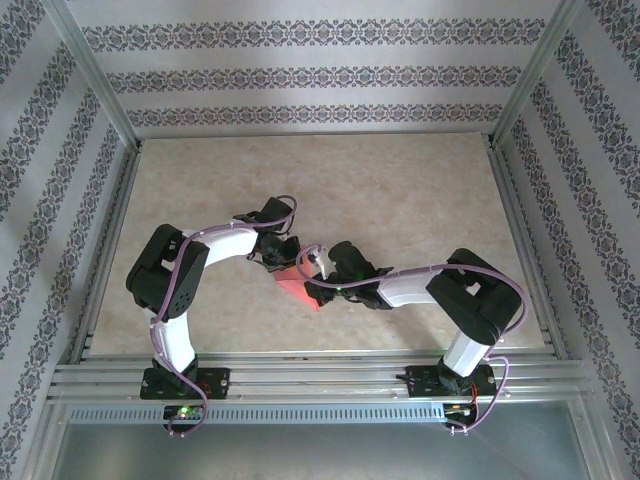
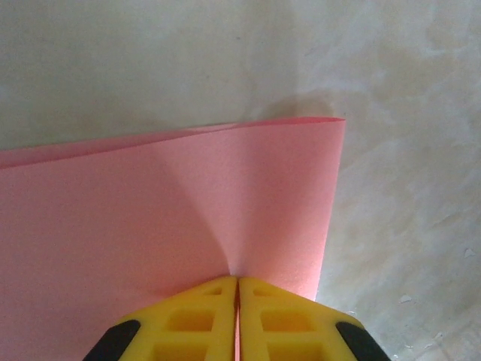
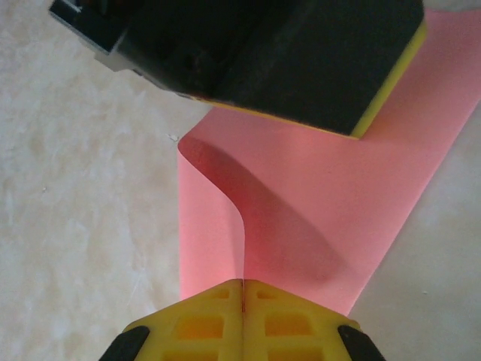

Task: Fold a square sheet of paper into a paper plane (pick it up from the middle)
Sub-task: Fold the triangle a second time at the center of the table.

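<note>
Tabletop (image 1: 400, 180) is pale marbled beige with a matte finish, closed in by striped floral wallpaper (image 1: 300, 75) and a grey metal frame (image 1: 300, 372). The square sheet of paper (image 2: 188, 218) is thin, smooth and salmon pink, held between my two pincers and bowed into a soft rounded fold rather than a sharp crease. My left pincer (image 2: 237, 281) is clamped on one edge of the sheet, yellow fingertips pressed together. My right pincer (image 3: 243, 286) pinches the opposite side of the sheet likewise. Both my elbows bend outward, away from the sheet
</note>
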`<action>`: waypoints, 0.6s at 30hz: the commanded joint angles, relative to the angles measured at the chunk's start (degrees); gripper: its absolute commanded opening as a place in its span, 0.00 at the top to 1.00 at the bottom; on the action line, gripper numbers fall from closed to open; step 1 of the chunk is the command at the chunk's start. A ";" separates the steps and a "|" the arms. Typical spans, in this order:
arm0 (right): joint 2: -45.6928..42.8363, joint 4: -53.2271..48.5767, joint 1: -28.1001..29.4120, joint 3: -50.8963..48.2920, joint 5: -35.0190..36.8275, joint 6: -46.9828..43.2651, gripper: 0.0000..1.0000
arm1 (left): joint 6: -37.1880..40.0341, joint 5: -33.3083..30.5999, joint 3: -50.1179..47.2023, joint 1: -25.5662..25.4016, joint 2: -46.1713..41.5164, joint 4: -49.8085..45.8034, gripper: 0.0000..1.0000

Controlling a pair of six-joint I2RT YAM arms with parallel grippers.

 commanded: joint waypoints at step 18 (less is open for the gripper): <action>3.08 -3.63 -0.86 3.52 1.39 1.21 0.93 | 2.95 0.41 1.38 -1.48 2.26 -3.26 0.91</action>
